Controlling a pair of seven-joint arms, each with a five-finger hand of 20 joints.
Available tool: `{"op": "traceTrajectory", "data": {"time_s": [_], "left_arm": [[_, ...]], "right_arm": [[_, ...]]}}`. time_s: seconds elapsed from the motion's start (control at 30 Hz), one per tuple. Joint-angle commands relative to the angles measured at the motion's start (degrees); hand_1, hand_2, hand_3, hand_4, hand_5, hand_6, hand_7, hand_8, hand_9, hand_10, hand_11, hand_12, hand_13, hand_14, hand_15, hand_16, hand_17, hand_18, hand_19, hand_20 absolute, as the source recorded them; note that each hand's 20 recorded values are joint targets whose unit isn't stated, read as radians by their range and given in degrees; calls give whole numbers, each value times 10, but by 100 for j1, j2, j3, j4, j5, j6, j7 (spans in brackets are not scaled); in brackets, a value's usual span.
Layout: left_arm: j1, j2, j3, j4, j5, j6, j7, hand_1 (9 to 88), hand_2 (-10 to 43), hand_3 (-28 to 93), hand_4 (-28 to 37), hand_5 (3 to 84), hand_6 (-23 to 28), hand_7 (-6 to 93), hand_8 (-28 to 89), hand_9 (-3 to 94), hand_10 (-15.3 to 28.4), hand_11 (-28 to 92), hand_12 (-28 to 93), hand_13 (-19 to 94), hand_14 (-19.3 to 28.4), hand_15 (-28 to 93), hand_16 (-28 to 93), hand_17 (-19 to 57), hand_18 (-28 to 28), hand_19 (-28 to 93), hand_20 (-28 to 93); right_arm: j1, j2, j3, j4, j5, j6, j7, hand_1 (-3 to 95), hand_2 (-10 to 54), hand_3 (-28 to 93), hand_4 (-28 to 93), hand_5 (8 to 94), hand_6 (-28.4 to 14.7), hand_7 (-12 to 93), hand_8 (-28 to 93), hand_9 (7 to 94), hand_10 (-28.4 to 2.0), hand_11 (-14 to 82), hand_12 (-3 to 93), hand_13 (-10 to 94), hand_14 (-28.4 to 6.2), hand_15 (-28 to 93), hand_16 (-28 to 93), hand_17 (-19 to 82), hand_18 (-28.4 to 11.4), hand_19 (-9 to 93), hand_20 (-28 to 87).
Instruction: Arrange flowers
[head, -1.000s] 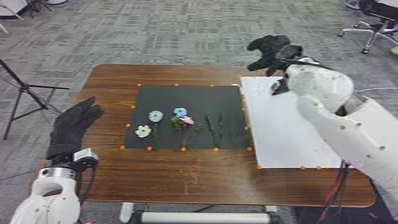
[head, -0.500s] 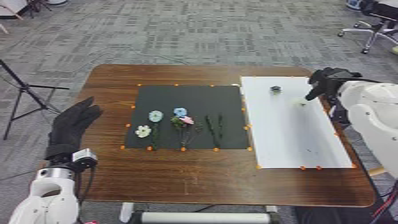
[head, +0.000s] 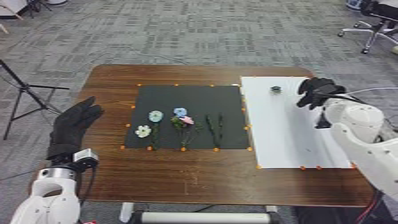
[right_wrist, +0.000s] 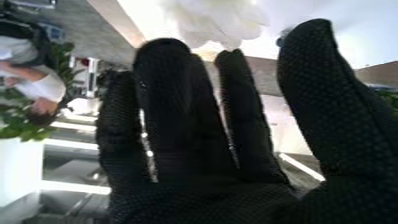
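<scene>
My right hand (head: 320, 92) was first past the far edge of the white sheet (head: 277, 131), then it swung right. Now it has returned slightly left and nearer, and my arm no longer covers the small dark thing (head: 276, 89).

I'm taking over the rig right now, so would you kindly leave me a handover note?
Left hand: open, above the table's left side.
Right hand: open over the white sheet, a white bloom near its fingertips.
Done: pale blue, blue, pink and small white flowers lie on the black mat.
Left: probably the white bloom and dark bloom, perhaps for the mat's bare stems.
</scene>
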Motion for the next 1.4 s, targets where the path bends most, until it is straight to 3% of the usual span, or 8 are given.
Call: {"op": "traceTrajectory", "data": {"time_s": [0.03,0.27,0.43,0.6,0.7,1.03,1.17,1.4], "left_arm": [[-12,-76,21,-14,14,-11,32,259,15,694,-281,452,35,127,-67,467,143,213,130,367,186,234,4,50,141,121,193],[2,-103,16,-18,6,-24,56,259,15,693,-281,451,35,127,-67,467,143,213,130,366,186,234,5,50,141,121,193],[3,-116,16,-22,12,-23,42,259,15,694,-281,452,35,126,-67,467,143,212,130,368,187,235,5,50,141,120,193],[15,-123,1,-30,3,5,41,258,15,694,-281,452,35,127,-67,467,143,212,130,366,186,234,4,50,141,121,193],[30,-113,-3,-46,-12,26,40,258,15,695,-281,452,34,128,-67,467,143,213,130,366,185,234,5,50,141,121,193],[97,-62,-107,-90,-24,64,36,258,15,695,-282,452,36,125,-67,467,143,212,129,367,186,236,4,50,142,121,193],[97,-60,-105,-98,-14,53,20,258,16,694,-282,452,36,126,-66,468,143,213,129,367,186,235,4,50,141,121,193],[85,-56,-93,-80,-11,26,-4,258,15,694,-282,452,36,126,-67,467,143,213,130,367,186,235,4,50,141,121,193]], "right_arm": [[-99,-141,-69,140,-341,308,37,452,-95,707,-222,563,19,183,-100,587,-120,100,157,682,-105,628,278,294,-218,671,537],[-293,-266,-27,316,-557,314,56,486,-95,706,-226,586,25,195,-109,608,-120,110,155,694,-96,625,283,305,-215,674,537],[-347,-369,-2,536,-650,676,110,506,-95,702,-228,603,28,207,-106,627,-120,120,157,703,-92,625,285,313,-213,678,540],[-358,-296,-116,641,-542,1311,17,599,-95,603,-216,683,22,209,18,714,-104,108,207,739,-77,631,299,341,-206,689,555],[-243,-126,-267,499,-346,1645,43,639,-95,554,-190,748,22,206,34,794,-97,40,284,768,-70,637,309,355,-205,695,568],[642,363,-965,-900,868,2241,231,639,-95,567,-182,778,17,198,44,824,-104,36,296,781,-69,649,323,365,-210,704,578],[1043,75,-1455,-1157,1235,2278,127,637,-95,572,-183,783,16,192,46,828,-106,35,296,783,-71,652,326,366,-213,708,580],[1437,-945,-2206,-899,1657,2165,36,638,-95,572,-181,788,15,181,50,831,-109,33,296,784,-71,652,328,367,-214,711,581]]}}
